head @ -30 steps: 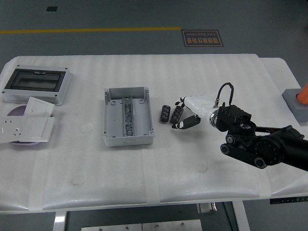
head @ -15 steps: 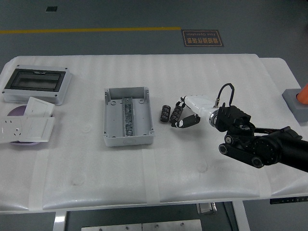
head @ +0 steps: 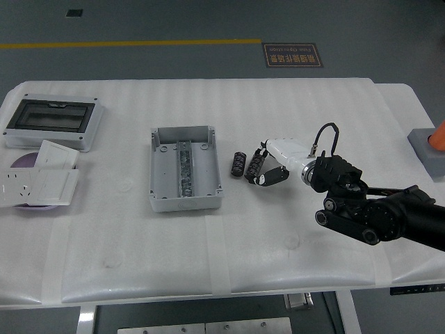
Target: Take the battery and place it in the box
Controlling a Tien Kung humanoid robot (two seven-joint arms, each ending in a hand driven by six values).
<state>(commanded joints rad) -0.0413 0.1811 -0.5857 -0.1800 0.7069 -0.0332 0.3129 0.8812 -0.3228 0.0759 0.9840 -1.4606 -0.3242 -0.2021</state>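
Two small black cylindrical batteries lie on the white table, just right of the open grey box (head: 184, 170). The left battery (head: 238, 163) lies free. The right battery (head: 256, 165) sits between the fingers of my right hand (head: 262, 167), which reaches in from the right with its white palm and black fingers curled around it. The battery looks still on or just above the table. The box is open-topped, with a metal rail inside. My left arm is out of view.
A grey enclosure with a dark window (head: 52, 122) sits at the far left. White socket plates (head: 38, 182) lie below it. A grey block with an orange cone (head: 431, 146) stands at the right edge.
My right hand has closed its fingers tighter around the right battery and shifted slightly. The left battery and the box have not moved.
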